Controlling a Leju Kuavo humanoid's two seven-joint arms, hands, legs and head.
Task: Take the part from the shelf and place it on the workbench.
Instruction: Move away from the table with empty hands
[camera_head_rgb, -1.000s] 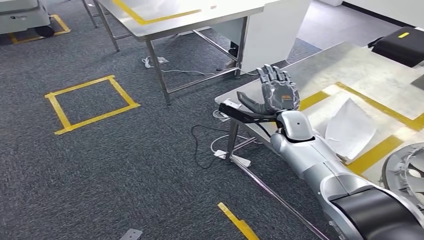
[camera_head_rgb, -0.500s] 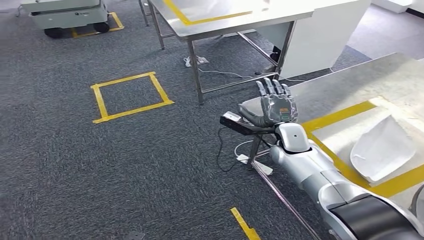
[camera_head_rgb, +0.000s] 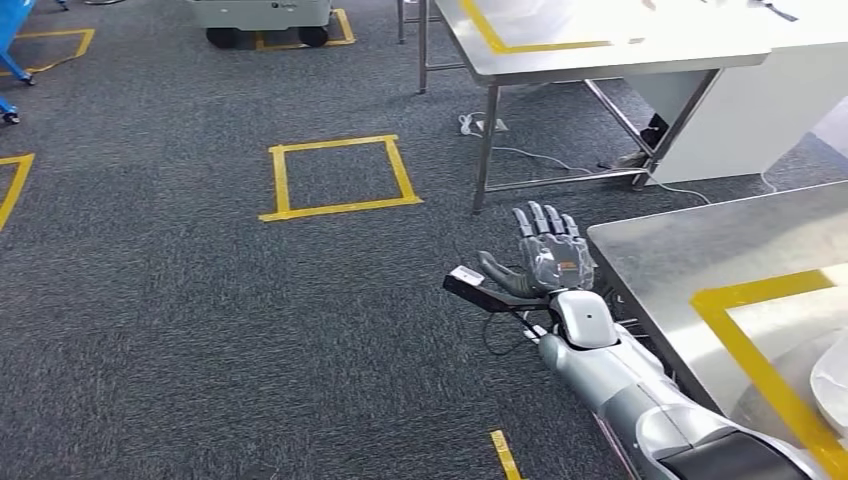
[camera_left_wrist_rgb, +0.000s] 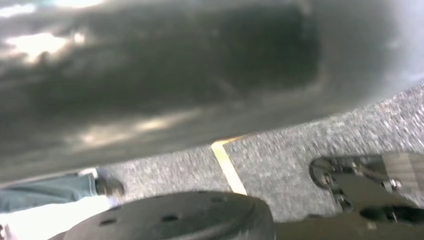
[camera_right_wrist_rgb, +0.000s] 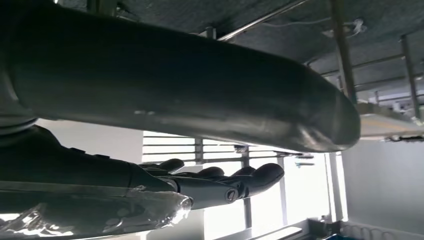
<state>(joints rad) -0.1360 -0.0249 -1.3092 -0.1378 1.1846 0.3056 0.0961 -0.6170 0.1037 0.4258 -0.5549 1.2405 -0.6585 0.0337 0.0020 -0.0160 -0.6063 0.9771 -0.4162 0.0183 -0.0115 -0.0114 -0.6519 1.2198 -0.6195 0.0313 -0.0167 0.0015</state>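
Note:
In the head view my right hand (camera_head_rgb: 545, 255) is raised over the carpet, just off the near corner of the steel workbench (camera_head_rgb: 690, 260). Its fingers are spread and it holds nothing. In the right wrist view the fingers (camera_right_wrist_rgb: 225, 182) stretch out straight under the thick thumb. A white curved part (camera_head_rgb: 833, 385) lies on the workbench inside the yellow tape frame, cut by the picture's right edge. In the left wrist view a blurred grey mass (camera_left_wrist_rgb: 150, 75) is too unclear to tell how the left hand stands.
A second steel table (camera_head_rgb: 600, 50) and a white cabinet (camera_head_rgb: 740, 110) stand beyond the workbench, with cables (camera_head_rgb: 520, 155) on the floor beneath. A yellow tape square (camera_head_rgb: 338, 177) marks the carpet. A wheeled cart (camera_head_rgb: 265, 15) is at the back. A person's shoe (camera_left_wrist_rgb: 107, 186) is nearby.
The camera has turned left, so the workbench and the white part have slid toward the right edge. My right hand stays raised and spread, holding nothing.

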